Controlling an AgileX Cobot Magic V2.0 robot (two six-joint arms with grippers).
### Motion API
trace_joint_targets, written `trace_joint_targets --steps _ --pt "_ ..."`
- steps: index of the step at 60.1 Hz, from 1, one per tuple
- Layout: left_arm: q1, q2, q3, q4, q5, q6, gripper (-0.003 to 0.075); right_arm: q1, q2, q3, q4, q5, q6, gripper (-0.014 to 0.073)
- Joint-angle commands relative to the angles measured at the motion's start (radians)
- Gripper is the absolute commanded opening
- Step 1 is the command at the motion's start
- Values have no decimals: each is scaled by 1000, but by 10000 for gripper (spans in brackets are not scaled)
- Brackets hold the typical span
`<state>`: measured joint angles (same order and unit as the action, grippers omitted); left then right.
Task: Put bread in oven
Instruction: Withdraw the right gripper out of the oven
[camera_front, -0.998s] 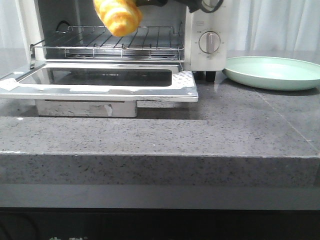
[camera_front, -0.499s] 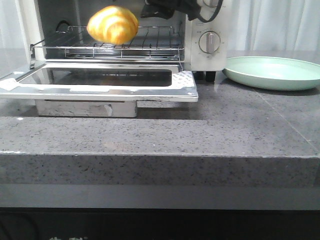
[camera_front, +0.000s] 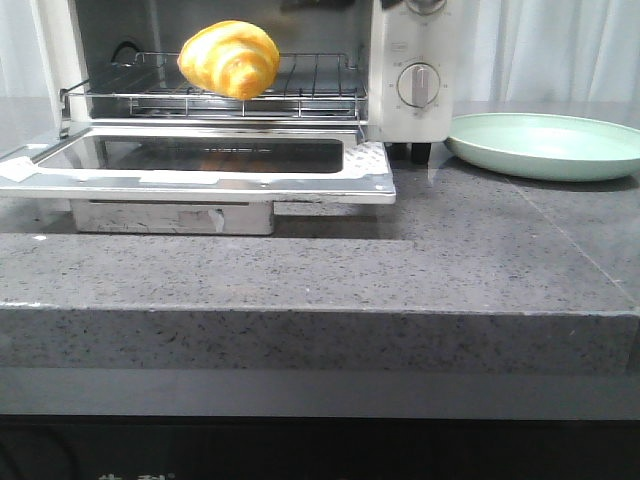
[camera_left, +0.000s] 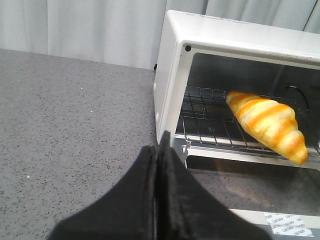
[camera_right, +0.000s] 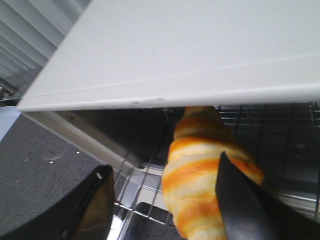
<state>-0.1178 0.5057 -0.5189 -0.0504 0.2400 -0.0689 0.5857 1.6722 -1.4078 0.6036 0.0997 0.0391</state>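
Resting on the wire rack (camera_front: 250, 85) inside the oven (camera_front: 405, 60), the bread (camera_front: 229, 58) lies near the rack's middle in the front view, free of any grasp. The oven's glass door (camera_front: 200, 160) hangs fully open, flat over the grey counter (camera_front: 330, 260). At three o'clock from the oven sits a pale green plate (camera_front: 550, 145), near its feet. The left fingers (camera_left: 159, 165) are pressed together with nothing between them, hovering near the oven's side wall above the counter. The right fingers (camera_right: 102, 192) are spread wide apart, released, one black tip overlapping the bread in the right wrist view.
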Motion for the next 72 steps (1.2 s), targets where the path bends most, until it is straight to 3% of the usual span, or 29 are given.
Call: trace_joint_targets --steps 1,19,39,45,72 --pt "1 2 -26 -7 -85 -8 -20 -6 -110 -29 -51 -19 -11 349" --pt "1 2 -26 -7 -85 -8 -20 -74 -267 -28 -282 242 -12 -71" --pt "1 2 -26 -7 -85 -8 -20 -390 -470 -1 -538 582 -11 -60" --pt "1 2 -26 -7 -85 -8 -20 -430 -568 85 -579 572 -10 -60" --pt "1 2 -26 -7 -83 -8 -20 -431 -1110 661 -553 387 -10 -60"
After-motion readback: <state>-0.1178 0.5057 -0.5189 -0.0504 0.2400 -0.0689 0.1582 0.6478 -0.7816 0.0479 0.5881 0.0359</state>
